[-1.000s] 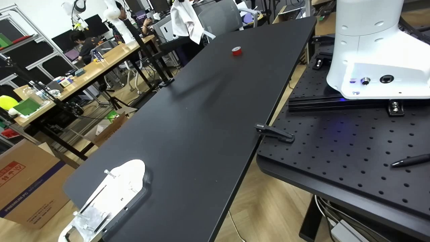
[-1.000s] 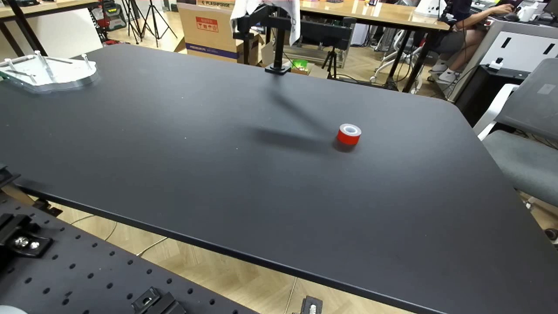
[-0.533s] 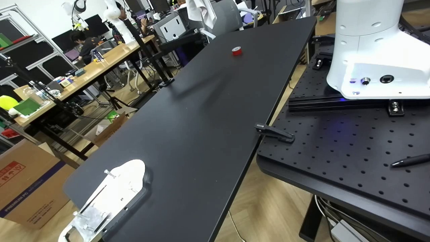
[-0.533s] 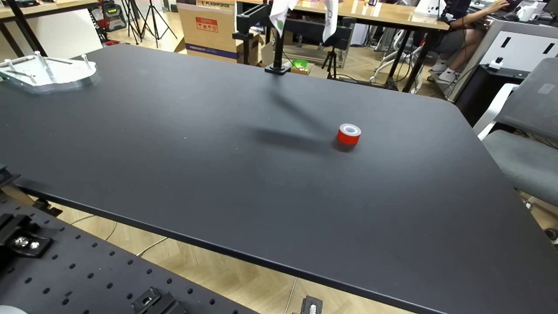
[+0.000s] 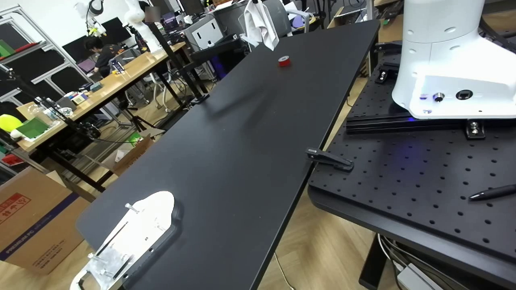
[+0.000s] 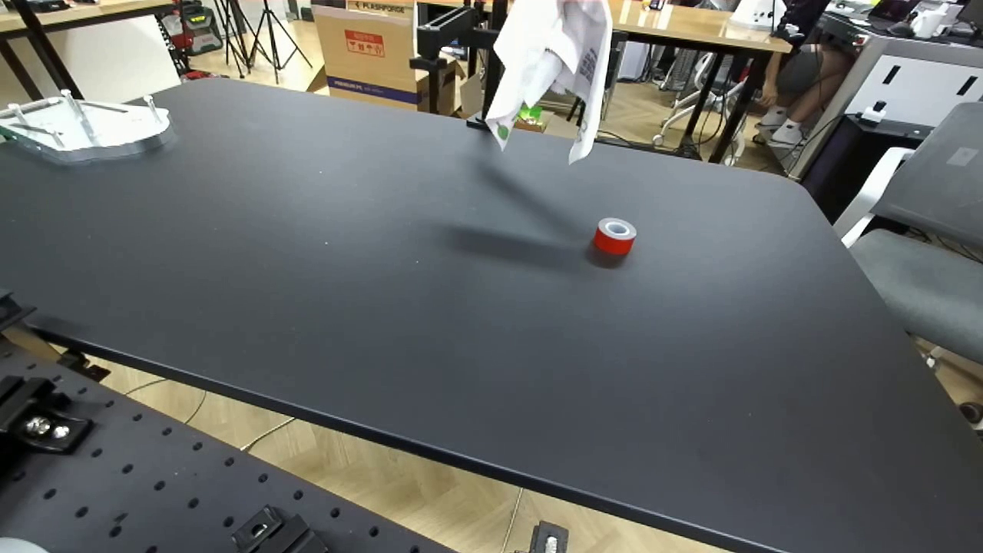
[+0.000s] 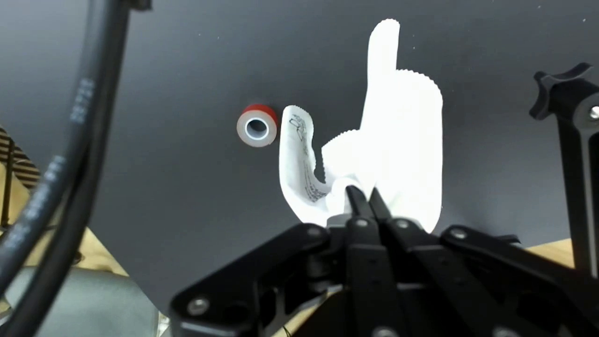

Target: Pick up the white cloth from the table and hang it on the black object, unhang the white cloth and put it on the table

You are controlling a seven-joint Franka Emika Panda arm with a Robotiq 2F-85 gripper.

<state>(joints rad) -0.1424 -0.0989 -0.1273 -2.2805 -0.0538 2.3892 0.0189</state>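
The white cloth (image 5: 261,25) hangs in the air above the far part of the black table (image 5: 242,161). It also hangs over the table's back edge in an exterior view (image 6: 557,57). In the wrist view, my gripper (image 7: 366,193) is shut on the gathered cloth (image 7: 405,135), whose folds spread beyond the fingers. The black object, a stand with a horizontal arm (image 5: 215,51), rises from the table edge. It is partly behind the cloth in an exterior view (image 6: 445,31) and at the right of the wrist view (image 7: 578,178). The cloth is apart from it.
A red tape roll (image 5: 284,61) lies on the table near the cloth, also in the wrist view (image 7: 257,126). A white plate-like fixture with pegs (image 5: 141,229) sits at the table's other end. A grey chair (image 6: 937,223) stands beside the table.
The cloth was over the black stand's arm. It has moved right in both exterior views, away from the arm, rising first and then coming down towards the table. The tape roll has not moved.
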